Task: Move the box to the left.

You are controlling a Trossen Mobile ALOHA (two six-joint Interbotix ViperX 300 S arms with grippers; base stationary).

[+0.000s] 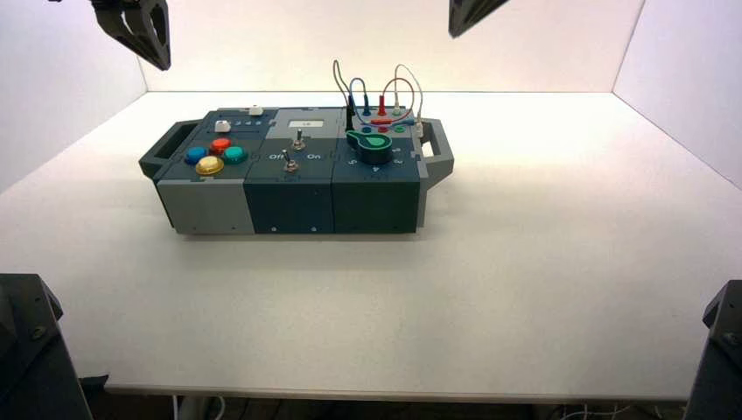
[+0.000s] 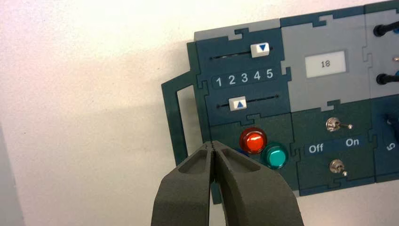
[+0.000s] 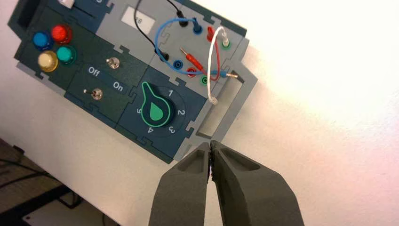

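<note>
Left gripper hangs above and beyond the box's left end, with its fingers pressed together and nothing between them. Below it is the left handle of the box, and this handle is not gripped. The box rests flat on the table, to the left of the middle, with its long front side nearly parallel to the table's near edge. Farther left rises the side wall, well apart from the box, so I think it does not block a further small shift. At the box's right back part, the looped wires stand up; one blue lead reaches with its bare tip to the right handle, and a careless grip there could catch it. Right gripper is above and beyond the right end, also closed and holding nothing. As I judge it, the moving is probably finished, because both grippers are free of the box; what may be left is only to bring the arms away. How far left is required, I cannot tell.
</note>
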